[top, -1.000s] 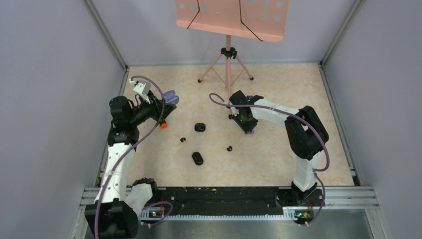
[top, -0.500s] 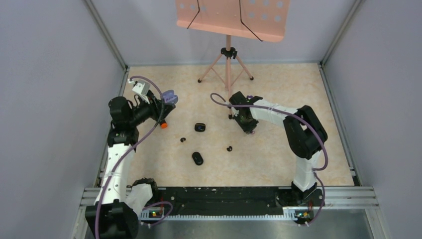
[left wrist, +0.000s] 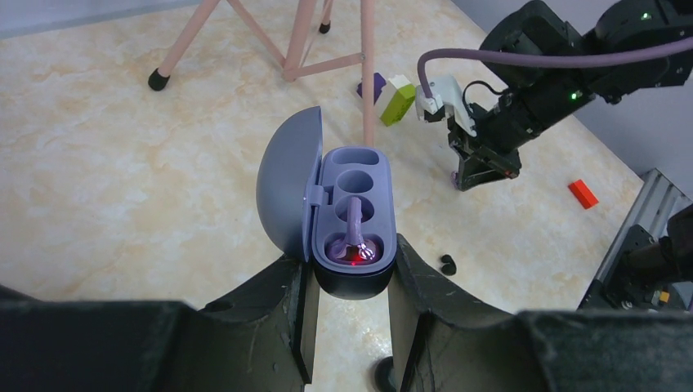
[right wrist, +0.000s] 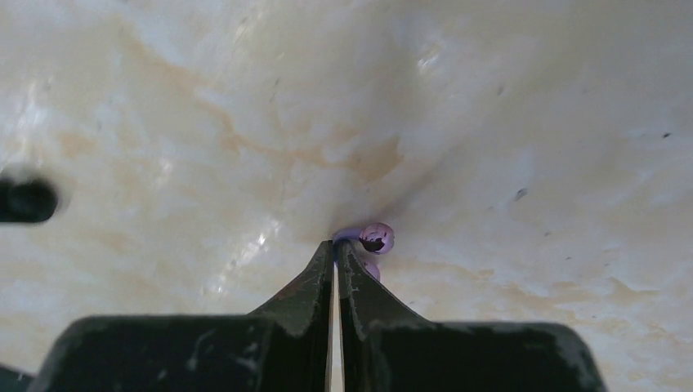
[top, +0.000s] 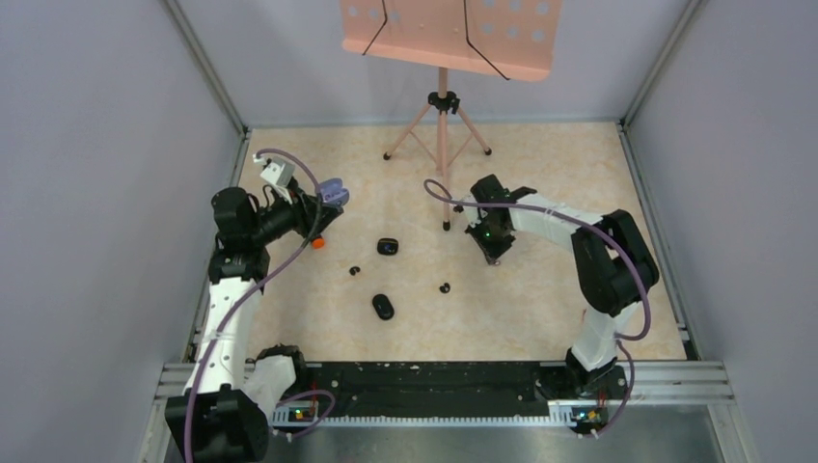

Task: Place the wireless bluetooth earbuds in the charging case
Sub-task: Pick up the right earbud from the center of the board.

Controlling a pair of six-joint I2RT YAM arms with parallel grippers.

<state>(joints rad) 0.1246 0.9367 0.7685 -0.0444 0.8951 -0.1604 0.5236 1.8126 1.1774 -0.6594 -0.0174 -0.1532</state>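
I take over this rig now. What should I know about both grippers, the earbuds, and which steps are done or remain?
Left gripper: shut on the purple charging case, lid open.
Right gripper: shut, tips down at the loose purple earbud; I cannot tell whether it pinches it.
Done: one seated purple earbud is in the case; the other slot is empty.
Left: put the loose purple earbud into the empty slot. A black earbud and a second black earbud lie on the table.
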